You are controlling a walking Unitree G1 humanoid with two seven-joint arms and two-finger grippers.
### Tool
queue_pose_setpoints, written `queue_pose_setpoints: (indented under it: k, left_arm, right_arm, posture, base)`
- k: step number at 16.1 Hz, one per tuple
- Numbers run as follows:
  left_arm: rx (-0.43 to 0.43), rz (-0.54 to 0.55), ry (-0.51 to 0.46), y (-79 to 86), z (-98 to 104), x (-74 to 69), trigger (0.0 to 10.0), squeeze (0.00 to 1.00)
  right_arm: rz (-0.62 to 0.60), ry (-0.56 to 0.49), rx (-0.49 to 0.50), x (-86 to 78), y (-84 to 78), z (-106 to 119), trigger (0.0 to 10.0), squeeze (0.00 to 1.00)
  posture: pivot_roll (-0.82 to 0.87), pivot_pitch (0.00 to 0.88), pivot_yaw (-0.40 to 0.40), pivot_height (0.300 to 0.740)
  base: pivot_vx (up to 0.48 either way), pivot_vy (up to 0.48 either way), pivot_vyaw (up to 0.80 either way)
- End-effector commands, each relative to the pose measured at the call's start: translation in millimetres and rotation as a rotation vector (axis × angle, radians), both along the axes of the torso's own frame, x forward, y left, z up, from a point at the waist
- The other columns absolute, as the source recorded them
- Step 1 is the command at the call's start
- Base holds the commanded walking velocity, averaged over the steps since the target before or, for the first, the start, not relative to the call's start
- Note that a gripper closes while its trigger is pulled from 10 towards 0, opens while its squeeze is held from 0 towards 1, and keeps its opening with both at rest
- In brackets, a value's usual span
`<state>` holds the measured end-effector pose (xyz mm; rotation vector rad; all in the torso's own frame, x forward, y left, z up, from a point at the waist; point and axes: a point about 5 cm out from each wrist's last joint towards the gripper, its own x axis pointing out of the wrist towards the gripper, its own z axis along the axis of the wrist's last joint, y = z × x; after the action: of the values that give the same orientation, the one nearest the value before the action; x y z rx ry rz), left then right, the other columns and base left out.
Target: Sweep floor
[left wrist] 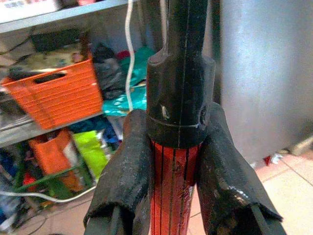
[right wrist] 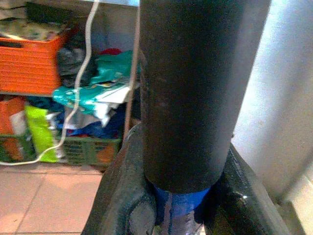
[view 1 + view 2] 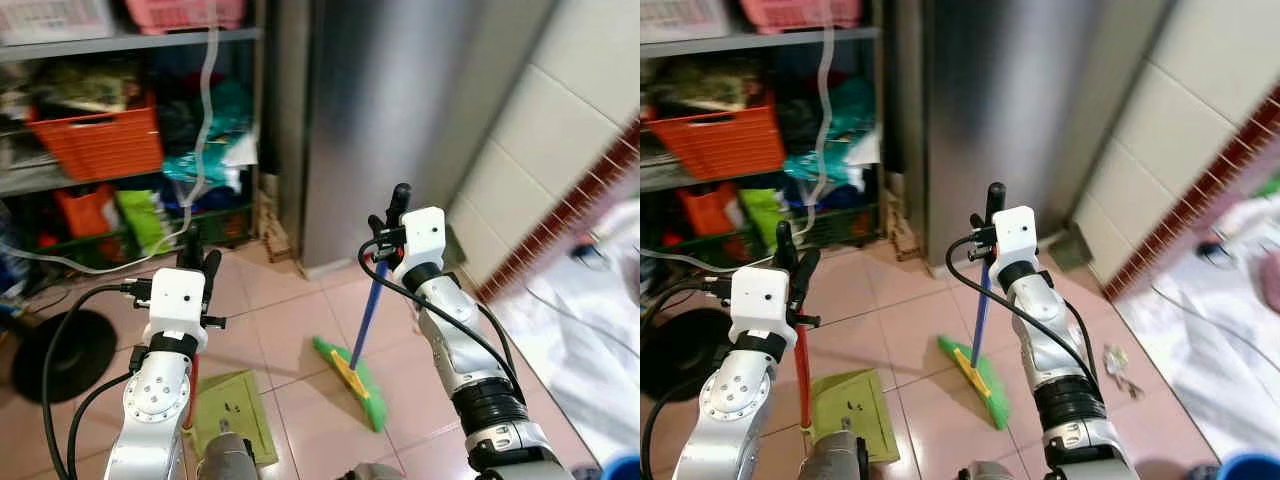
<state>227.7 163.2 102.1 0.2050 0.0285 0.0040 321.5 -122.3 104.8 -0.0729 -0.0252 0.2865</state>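
A broom with a blue handle (image 3: 368,318) and a green head (image 3: 352,381) stands on the pink tiled floor. My right gripper (image 3: 392,215) is shut on the handle's black top end (image 2: 195,93). A green dustpan (image 3: 233,416) rests on the floor at the left, with a red upright handle (image 3: 801,378). My left gripper (image 3: 198,262) is shut on that handle just below its black cap (image 1: 180,98). Both fingers (image 1: 128,166) press against the red shaft.
A metal shelf (image 3: 130,42) holds an orange basket (image 3: 100,140), bags and clutter at the back left. A white hose (image 3: 207,110) hangs before it. A grey cabinet (image 3: 400,100) stands ahead, a tiled wall (image 3: 560,130) at the right. A black round base (image 3: 60,350) lies at the left.
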Motion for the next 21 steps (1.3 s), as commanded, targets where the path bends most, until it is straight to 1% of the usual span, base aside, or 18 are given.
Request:
queue_pose_setpoints:
  k: [1, 3, 5, 6, 8, 9, 11, 15, 17, 21]
  left_arm:
    - [-0.019, -0.006, -0.053, -0.6, 12, 4.3, 10.0, 0.0]
    - [-0.029, 0.005, -0.045, 0.4, 12, 4.6, 10.0, 0.0]
    - [-0.033, -0.006, -0.035, -0.1, 11, 1.1, 10.0, 0.0]
    - [-0.037, -0.023, -0.034, -1.1, 14, -1.3, 10.0, 0.0]
    - [-0.05, -0.027, -0.033, 0.1, 16, -4.7, 10.0, 0.0]
    - [-0.049, -0.027, -0.033, 1.4, 17, -5.0, 10.0, 0.0]
    - [-0.044, -0.028, -0.032, 2.5, 18, -5.5, 10.0, 0.0]
    - [-0.05, -0.03, -0.029, 2.3, 21, -4.4, 10.0, 0.0]
    - [-0.055, -0.029, -0.032, 2.5, 22, -2.0, 10.0, 0.0]
    - [-0.071, -0.014, -0.031, 3.4, 22, -1.8, 10.0, 0.0]
  right_arm:
    - [-0.036, -0.046, -0.025, 5.5, -5.9, 11, 10.0, 0.0]
    - [-0.077, -0.057, -0.041, 8.1, -12.4, 13, 10.0, 0.0]
    - [-0.112, -0.067, -0.056, 8.4, -19.7, 14, 10.0, 0.0]
    - [-0.135, -0.071, -0.065, 7.8, -25.3, 15, 10.0, 0.0]
    - [-0.164, -0.057, -0.078, 4.1, -33.3, 10, 10.0, 0.0]
    - [-0.174, -0.05, -0.084, 2.0, -37.0, 7, 10.0, 0.0]
    - [-0.18, -0.043, -0.084, 0.5, -38.9, 5, 10.0, 0.0]
    - [-0.181, -0.042, -0.088, 1.9, -38.6, 5, 10.0, 0.0]
    - [-0.182, -0.045, -0.095, 2.5, -41.4, 7, 10.0, 0.0]
    - [-0.187, -0.043, -0.098, 3.2, -43.2, 7, 10.0, 0.0]
  posture:
    - [0.02, 0.026, -0.055, 0.74]
    - [0.02, 0.029, -0.048, 0.74]
    - [0.02, 0.042, -0.047, 0.74]
    - [0.02, 0.072, -0.049, 0.74]
    - [0.03, 0.089, -0.053, 0.74]
    - [0.03, 0.101, -0.056, 0.74]
    - [0.03, 0.103, -0.055, 0.74]
    - [0.03, 0.109, -0.054, 0.74]
    - [0.02, 0.114, -0.056, 0.74]
    - [0.02, 0.118, -0.058, 0.74]
  base:
    - [0.0, 0.0, -0.8]
    - [0.0, 0.0, -0.8]
    - [0.0, 0.0, -0.8]
    - [0.0, 0.0, -0.8]
    - [0.0, 0.0, -0.8]
    - [0.0, 0.0, 0.0]
    - [0.0, 0.0, 0.0]
    - [0.26, -0.352, 0.0]
    - [0.257, -0.309, 0.0]
    - [0.258, -0.291, 0.0]
